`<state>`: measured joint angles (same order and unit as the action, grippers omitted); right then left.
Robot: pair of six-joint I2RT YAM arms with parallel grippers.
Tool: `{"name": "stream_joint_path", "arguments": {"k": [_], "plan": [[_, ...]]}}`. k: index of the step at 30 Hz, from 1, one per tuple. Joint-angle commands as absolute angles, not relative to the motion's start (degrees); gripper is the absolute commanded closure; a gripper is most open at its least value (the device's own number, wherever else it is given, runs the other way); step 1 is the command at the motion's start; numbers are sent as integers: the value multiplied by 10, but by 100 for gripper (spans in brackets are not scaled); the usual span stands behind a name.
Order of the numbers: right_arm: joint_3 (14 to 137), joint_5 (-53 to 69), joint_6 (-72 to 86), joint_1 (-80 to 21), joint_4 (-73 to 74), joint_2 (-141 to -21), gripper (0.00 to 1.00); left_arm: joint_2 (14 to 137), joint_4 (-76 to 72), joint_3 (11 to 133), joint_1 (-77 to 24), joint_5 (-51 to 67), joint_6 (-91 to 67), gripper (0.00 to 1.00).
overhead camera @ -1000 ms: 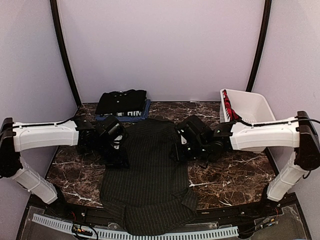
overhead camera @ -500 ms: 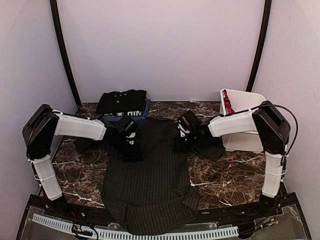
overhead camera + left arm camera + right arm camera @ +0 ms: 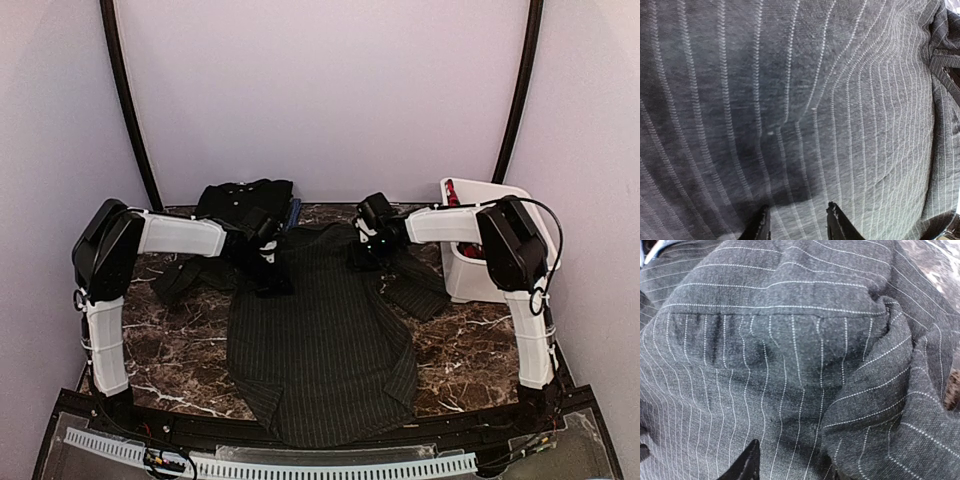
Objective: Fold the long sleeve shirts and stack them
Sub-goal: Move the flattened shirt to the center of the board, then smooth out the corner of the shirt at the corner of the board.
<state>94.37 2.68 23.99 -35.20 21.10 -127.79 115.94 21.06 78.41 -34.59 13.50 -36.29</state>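
Observation:
The black pinstripe long sleeve shirt (image 3: 320, 340) lies spread down the middle of the table, collar end toward the back, its sleeves bunched out to either side. My left gripper (image 3: 270, 283) rests on its left shoulder area and my right gripper (image 3: 363, 256) on its right shoulder. In the left wrist view the left gripper (image 3: 798, 222) has both fingertips apart on flat striped cloth (image 3: 805, 100). In the right wrist view the right gripper (image 3: 792, 467) shows one fingertip (image 3: 747, 462); a rumpled fold (image 3: 880, 405) hides the other. A folded plain black shirt (image 3: 240, 200) sits at the back left on a blue one (image 3: 293, 212).
A white plastic basket (image 3: 500, 192) with something red inside stands at the back right, close behind my right arm. Dark marbled tabletop (image 3: 160, 345) shows on both sides of the shirt. The shirt's right sleeve (image 3: 420, 290) lies next to the basket.
Both grippers moved toward the back of the table and the pinstripe shirt slid with them. Its hem now reaches less far over the near edge. Both arms now reach further back.

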Motion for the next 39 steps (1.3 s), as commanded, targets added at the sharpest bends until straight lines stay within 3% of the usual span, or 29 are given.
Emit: {"name": "stream_joint_path", "arguments": {"k": [1,14,23,39], "plan": [[961,6,215,-352,273,-1273,52,1124,268,784,-350,149,-340,61],[837,-16,232,-433,232,-1086,42,945,238,583,-526,157,-465,59],[755,-17,289,-530,198,-1051,41,889,253,507,-641,135,-548,60],[662,-42,312,-553,194,-1000,41,550,438,342,-685,52,-712,64]]}}
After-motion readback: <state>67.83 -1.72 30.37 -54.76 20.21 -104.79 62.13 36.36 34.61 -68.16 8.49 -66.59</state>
